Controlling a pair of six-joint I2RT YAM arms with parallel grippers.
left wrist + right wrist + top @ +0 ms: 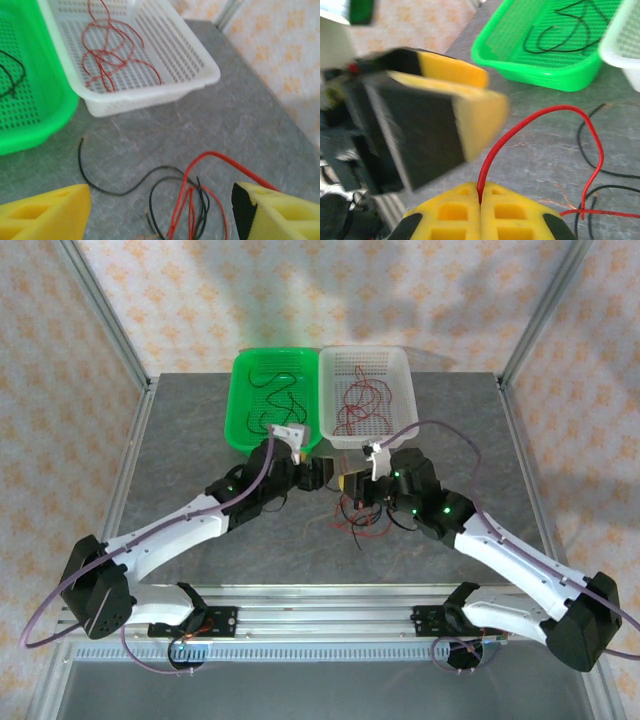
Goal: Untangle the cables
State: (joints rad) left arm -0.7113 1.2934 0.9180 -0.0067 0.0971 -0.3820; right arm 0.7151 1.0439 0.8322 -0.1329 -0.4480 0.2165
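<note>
On the desk (240, 130), right claw (480, 200) clamps a red cable (562, 106); left claw (160, 212) gapes empty. Pulling may tighten the seemingly knotted tangle (192, 200).

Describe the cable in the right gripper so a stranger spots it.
On the grey table, just before the green basket and white basket, lies a small tangle of cables. Yours is the red cable arching up from the shut right gripper; the others lie flat.
</note>
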